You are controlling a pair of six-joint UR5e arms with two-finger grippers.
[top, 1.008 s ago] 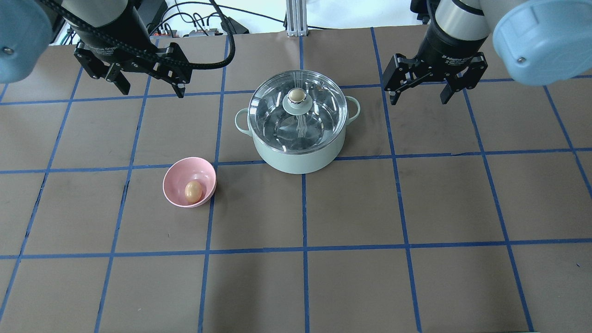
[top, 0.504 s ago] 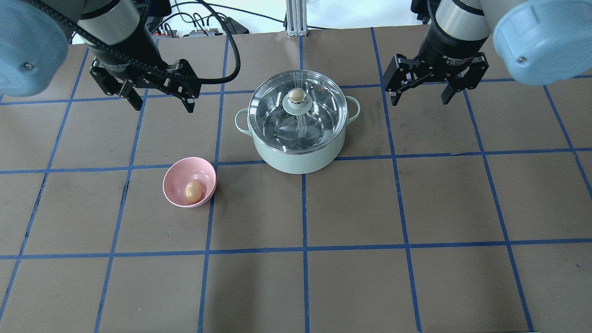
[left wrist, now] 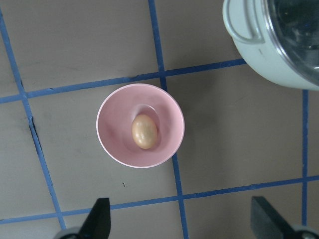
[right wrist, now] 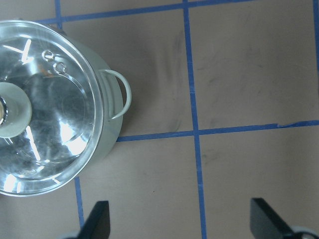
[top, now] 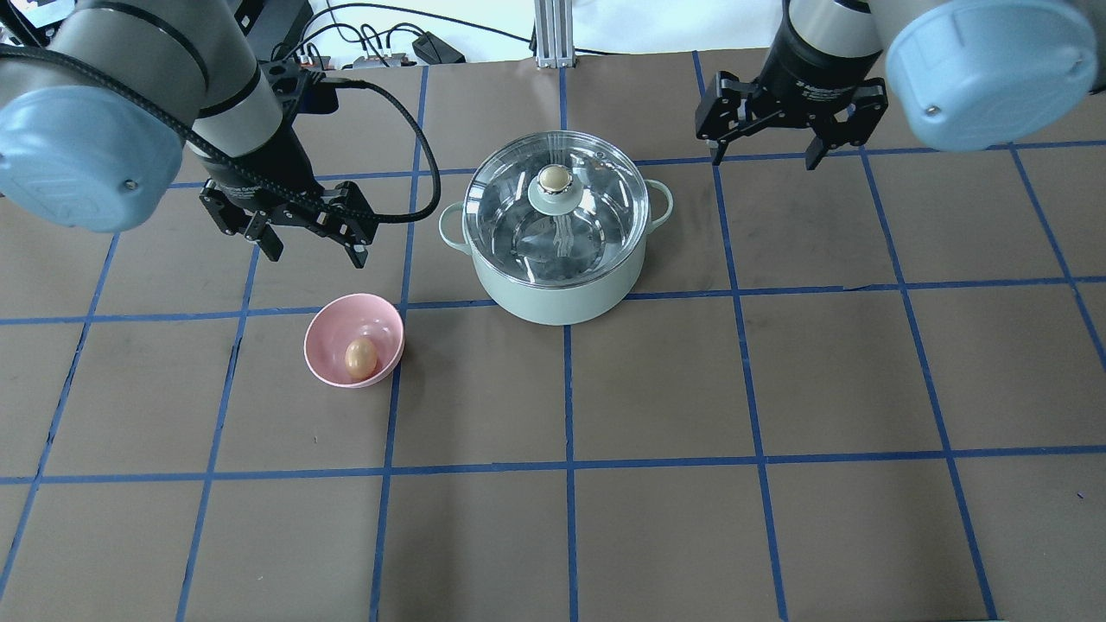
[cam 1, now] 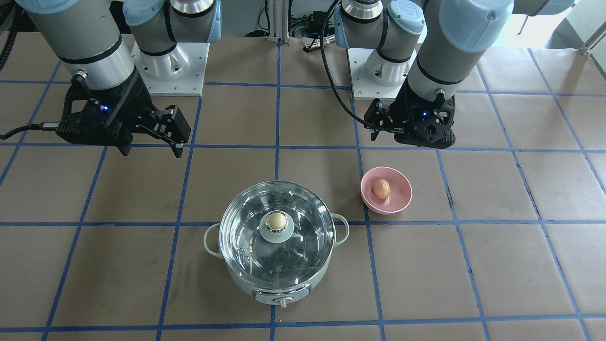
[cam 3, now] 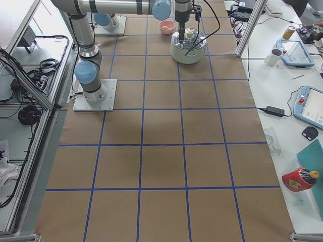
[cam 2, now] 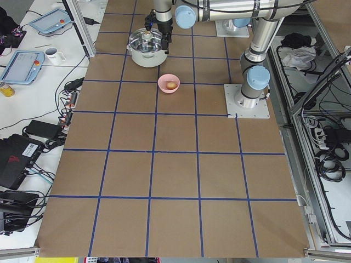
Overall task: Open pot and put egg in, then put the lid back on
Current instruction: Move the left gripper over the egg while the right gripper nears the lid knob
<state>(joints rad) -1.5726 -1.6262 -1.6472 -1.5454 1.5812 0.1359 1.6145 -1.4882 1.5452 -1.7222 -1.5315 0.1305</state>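
The mint-green pot (top: 557,289) stands at the table's middle back with the glass lid (top: 596,216) on it, its beige-capped knob (top: 554,180) on top. The egg (top: 361,357) lies in a pink bowl (top: 333,333) to the pot's front left. My left gripper (top: 315,255) is open and empty, hovering just behind the bowl. In the left wrist view the egg (left wrist: 144,131) sits ahead of the open fingers (left wrist: 99,216). My right gripper (top: 764,160) is open and empty, to the right of and behind the pot. The right wrist view shows the lid (right wrist: 50,114) at its left.
Brown paper with a blue tape grid covers the table (top: 657,389). Cables and an aluminium post (top: 548,34) lie past the back edge. In the front-facing view the pot's control knob (cam 1: 283,301) faces away from the robot.
My left gripper has come down, staying roughly above the area just behind the pink bowl. My right gripper has shifted slightly back and left. Pot, lid and egg have not moved.
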